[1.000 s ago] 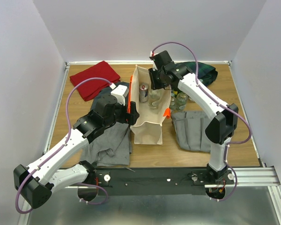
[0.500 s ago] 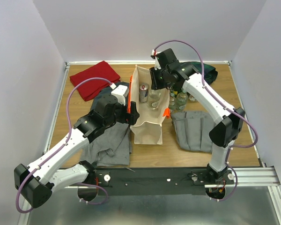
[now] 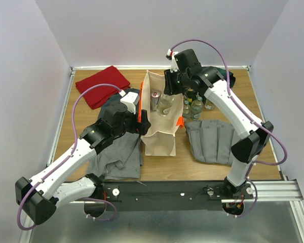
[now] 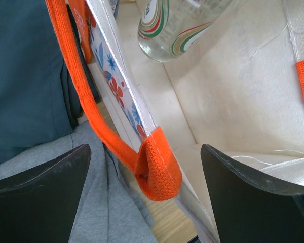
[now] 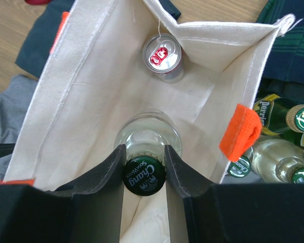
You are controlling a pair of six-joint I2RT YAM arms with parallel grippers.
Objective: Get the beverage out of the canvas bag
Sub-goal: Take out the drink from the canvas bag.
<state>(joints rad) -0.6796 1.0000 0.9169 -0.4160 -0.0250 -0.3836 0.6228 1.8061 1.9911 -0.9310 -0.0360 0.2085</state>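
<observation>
The beige canvas bag point(image 3: 159, 129) with orange handles stands open at the table's middle. My right gripper point(image 5: 145, 161) is shut on the neck of a clear Chang soda water bottle point(image 5: 148, 135) with a green cap, held upright in the bag's mouth; the bottle also shows in the top view point(image 3: 165, 105). A silver can with a red tab point(image 5: 162, 56) stands deeper in the bag. My left gripper point(image 4: 144, 174) is open, its fingers astride the bag's left wall and the orange handle point(image 4: 154, 164), touching neither. The bottle's base shows in the left wrist view point(image 4: 177, 25).
Several green-capped bottles point(image 3: 192, 106) stand just right of the bag, also in the right wrist view point(image 5: 281, 152). A grey cloth point(image 3: 213, 139) lies at right, grey and dark clothes point(image 3: 116, 147) at left, a red cloth point(image 3: 102, 86) at back left, a dark green cloth point(image 3: 225, 76) at back right.
My right gripper has risen and moved slightly back and right, lifting the clear bottle higher in the bag. The left arm has not moved.
</observation>
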